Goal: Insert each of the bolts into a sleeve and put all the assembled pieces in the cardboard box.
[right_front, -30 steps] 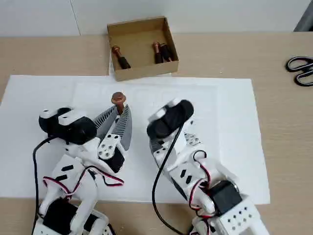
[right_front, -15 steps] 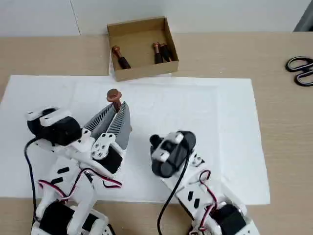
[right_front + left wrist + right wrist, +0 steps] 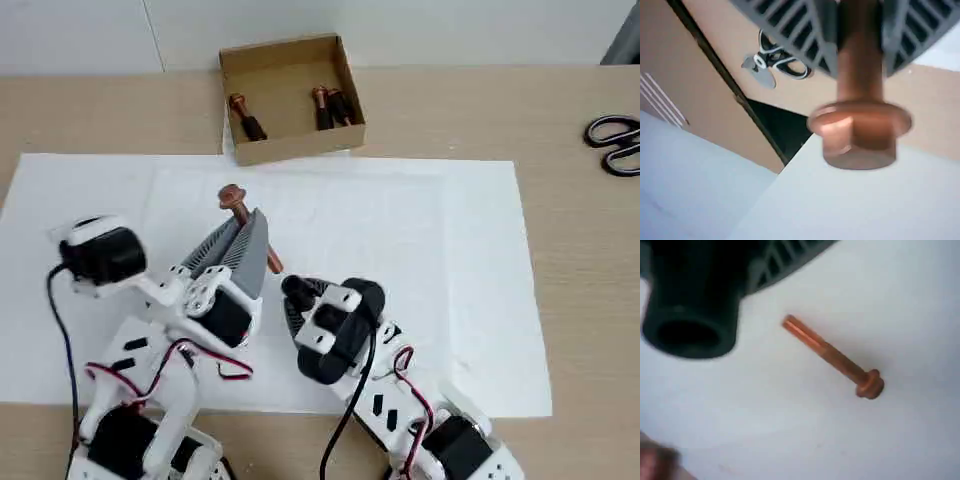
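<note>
The left gripper [image 3: 243,222] has its fingers clamped on the shank of a copper bolt [image 3: 860,125], whose flanged head juts just beyond the fingertips. The right gripper [image 3: 298,300] has its fingers closed around a black sleeve [image 3: 690,315], with the open bore clear of them. The bolt looks stiff, light and smooth, so probably slippery. A hold on the shank close behind the head seems best, leaving the far end free for the sleeve.
</note>
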